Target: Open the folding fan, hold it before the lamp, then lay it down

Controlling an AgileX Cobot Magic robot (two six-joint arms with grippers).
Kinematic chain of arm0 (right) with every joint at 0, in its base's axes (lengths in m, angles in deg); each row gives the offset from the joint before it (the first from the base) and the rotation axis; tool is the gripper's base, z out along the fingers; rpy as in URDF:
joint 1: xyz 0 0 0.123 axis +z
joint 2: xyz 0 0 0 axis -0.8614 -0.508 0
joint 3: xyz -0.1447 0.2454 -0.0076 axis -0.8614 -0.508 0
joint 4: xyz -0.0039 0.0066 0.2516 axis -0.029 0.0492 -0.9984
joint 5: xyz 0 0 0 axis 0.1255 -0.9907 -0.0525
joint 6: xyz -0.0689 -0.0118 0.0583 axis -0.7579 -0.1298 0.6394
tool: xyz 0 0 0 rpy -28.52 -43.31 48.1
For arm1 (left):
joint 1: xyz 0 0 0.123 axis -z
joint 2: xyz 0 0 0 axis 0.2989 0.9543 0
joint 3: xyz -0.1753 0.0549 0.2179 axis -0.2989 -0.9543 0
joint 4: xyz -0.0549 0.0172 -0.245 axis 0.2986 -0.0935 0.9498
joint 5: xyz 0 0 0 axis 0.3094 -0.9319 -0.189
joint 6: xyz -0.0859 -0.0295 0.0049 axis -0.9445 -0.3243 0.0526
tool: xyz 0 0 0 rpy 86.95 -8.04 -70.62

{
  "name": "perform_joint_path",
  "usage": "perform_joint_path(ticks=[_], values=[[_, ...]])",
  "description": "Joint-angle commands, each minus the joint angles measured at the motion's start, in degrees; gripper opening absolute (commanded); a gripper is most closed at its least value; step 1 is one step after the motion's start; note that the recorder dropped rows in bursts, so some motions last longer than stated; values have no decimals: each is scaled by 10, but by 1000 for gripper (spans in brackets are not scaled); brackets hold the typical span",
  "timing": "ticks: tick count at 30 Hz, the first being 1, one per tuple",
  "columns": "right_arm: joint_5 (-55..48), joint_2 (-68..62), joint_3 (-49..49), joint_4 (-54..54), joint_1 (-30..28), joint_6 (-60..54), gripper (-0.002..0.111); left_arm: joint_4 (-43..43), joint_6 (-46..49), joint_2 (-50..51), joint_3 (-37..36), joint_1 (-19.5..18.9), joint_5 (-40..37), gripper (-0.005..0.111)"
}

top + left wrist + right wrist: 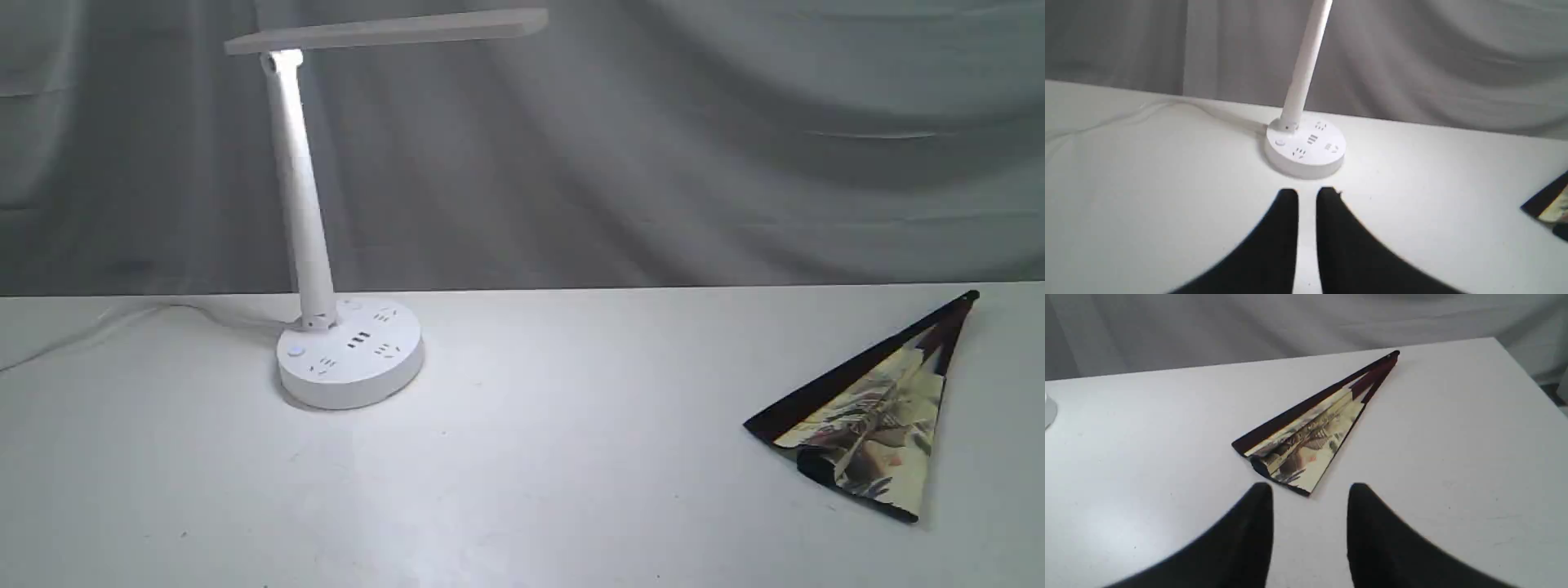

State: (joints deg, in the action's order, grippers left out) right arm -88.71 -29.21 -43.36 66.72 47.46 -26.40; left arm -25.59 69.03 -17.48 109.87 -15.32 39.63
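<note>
right pincer [1309,490] spread | folding fan [1312,428] part-open, flat | lamp [326,245] well apart

Part-open painted folding fan [869,416] flat at table's right, well apart from lit white lamp [347,351] at left.

Lamp [326,245] lit: top of its stem glows overexposed under the bar head, bright wash on the white table [522,490] just in front of the lamp base. Backdrop curtain [735,147] behind the lamp dim grey with soft fold shadows. Folding fan [865,416], well apart from the lamp, throws only a faint shadow. All views soft, low contrast. Wrist views: gripper fingers [1286,245] [1241,539] are flat black, blurry edged.
</note>
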Motion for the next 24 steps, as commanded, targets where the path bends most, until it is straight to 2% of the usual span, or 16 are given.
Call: perform_joint_path(ticks=[1,6,10,24], values=[[10,-31,1,-19,1,2,37,3,14,43,2,-1,1,16],[8,-75,4,-71,1,2,45,3,39,105,2,-1,10,27],[-2,-113,15,-92,1,2,46,3,42,149,2,-1,25,32],[0,-277,58,-115,1,2,46,0,69,290,2,-1,44,33]])
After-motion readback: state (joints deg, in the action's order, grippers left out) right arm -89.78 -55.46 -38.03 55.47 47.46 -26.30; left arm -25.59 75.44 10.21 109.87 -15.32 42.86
